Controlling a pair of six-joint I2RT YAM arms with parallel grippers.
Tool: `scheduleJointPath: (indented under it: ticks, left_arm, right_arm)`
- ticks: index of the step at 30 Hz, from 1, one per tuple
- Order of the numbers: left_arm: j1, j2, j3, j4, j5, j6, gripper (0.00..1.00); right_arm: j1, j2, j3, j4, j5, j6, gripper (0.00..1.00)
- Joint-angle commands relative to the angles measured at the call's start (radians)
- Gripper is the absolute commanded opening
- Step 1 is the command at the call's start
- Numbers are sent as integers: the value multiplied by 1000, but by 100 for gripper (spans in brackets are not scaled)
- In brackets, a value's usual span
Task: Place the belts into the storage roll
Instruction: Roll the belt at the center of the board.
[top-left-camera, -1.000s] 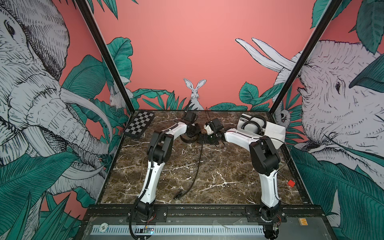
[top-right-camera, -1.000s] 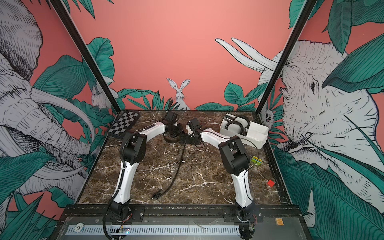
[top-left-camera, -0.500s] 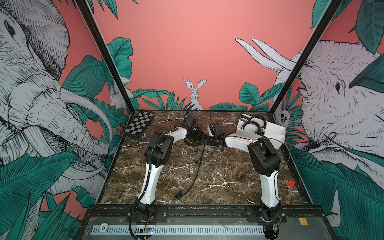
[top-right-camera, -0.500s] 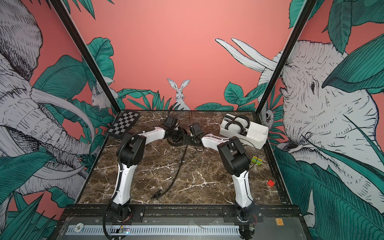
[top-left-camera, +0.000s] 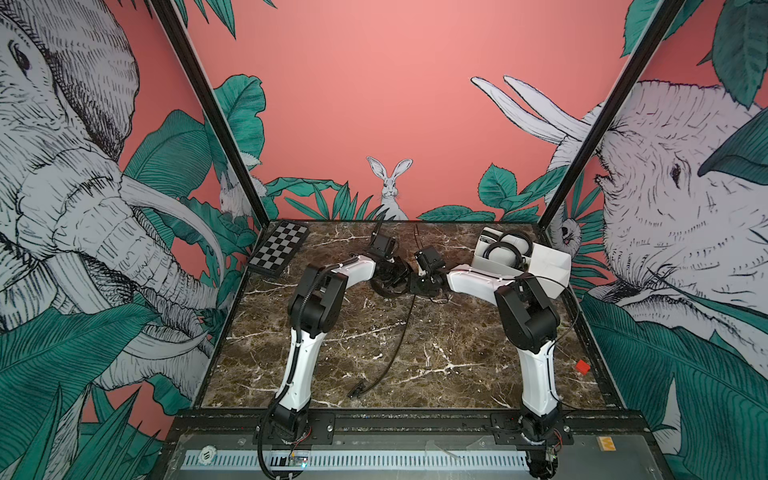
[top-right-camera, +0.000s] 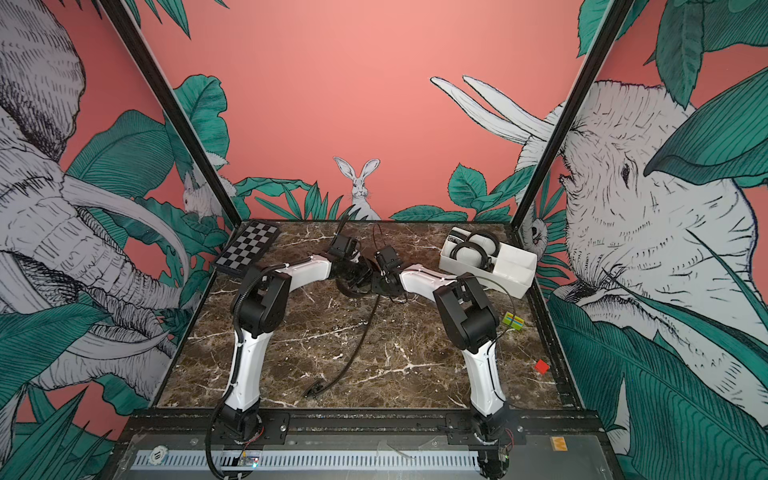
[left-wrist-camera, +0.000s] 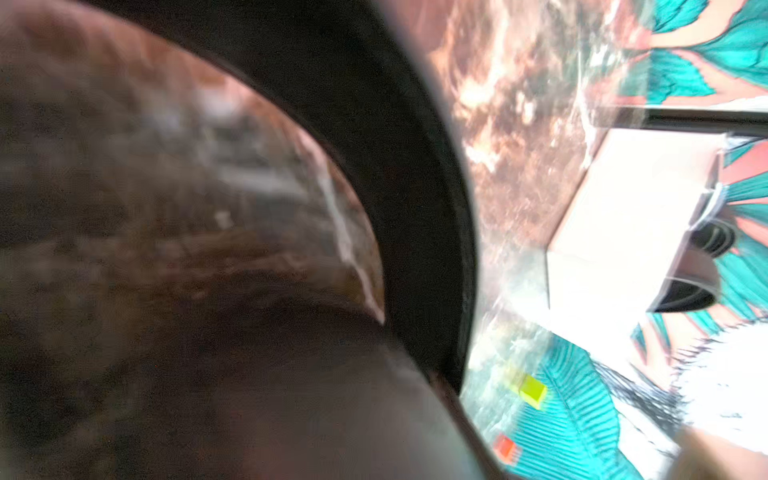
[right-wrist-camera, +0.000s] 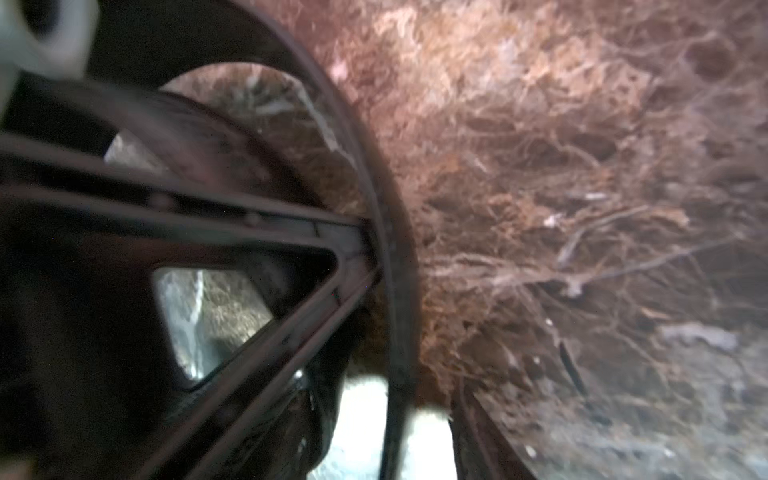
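While your left gripper and right gripper crowd the coiled long flat black belt, you cannot tell their opening; its tail crosses the brown marble tabletop, apart from the white divided plastic box.

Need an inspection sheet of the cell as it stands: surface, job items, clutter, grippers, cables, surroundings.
Surface: brown marble table.
Job's things: two coiled belts in the white storage box; third belt part-coiled between the grippers, tail trailing toward the near edge.
Clutter: checkerboard, red cube, green-yellow block.
Grippers: left gripper and right gripper at the coil; jaw state unclear.
Cables: thin black cable loops off the right arm.
Surroundings: mural walls, black frame posts.
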Motion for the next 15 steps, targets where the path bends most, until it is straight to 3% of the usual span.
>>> scheduleJointPath:
  ticks: [1, 8, 15]
  left_arm:
    - [-14, -35, -36, -129, -12, -4, 52]
    - [22, -105, -25, -36, 44, -78, 59]
    - [40, -201, -85, 105, 93, -148, 64]
  right_arm:
    - [5, 17, -32, -111, 28, -15, 53]
    - [5, -2, -30, -89, 3, -8, 53]
    - [5, -10, 0, -68, -49, -8, 61]
